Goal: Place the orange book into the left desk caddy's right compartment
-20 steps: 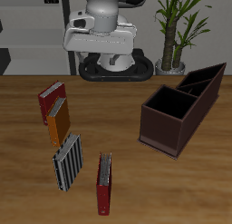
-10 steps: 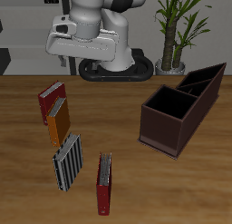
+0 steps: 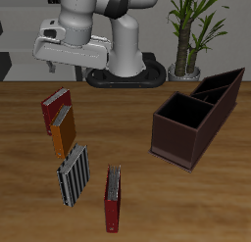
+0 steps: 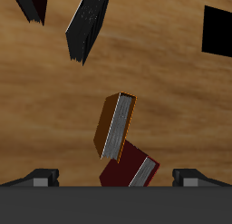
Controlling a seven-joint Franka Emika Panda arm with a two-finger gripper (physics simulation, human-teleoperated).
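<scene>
The orange book stands on the table beside a dark red book. In the wrist view the orange book shows below the gripper, spine and page edge visible. My gripper hangs high above the table, over and a little behind these books. In the wrist view the gripper is open and empty, with its fingertips wide apart. The left desk caddy stands far across the table from the gripper. Its right compartment, the squarish bin nearer the table's front, holds nothing.
A grey-striped book and a second dark red book stand nearer the table's front edge. A potted plant stands behind the caddy, next to the robot's base. A black square shape shows at the wrist view's edge.
The arm has swung sideways from above the table's back middle to above the books. The gripper stays open and empty. No object has moved.
</scene>
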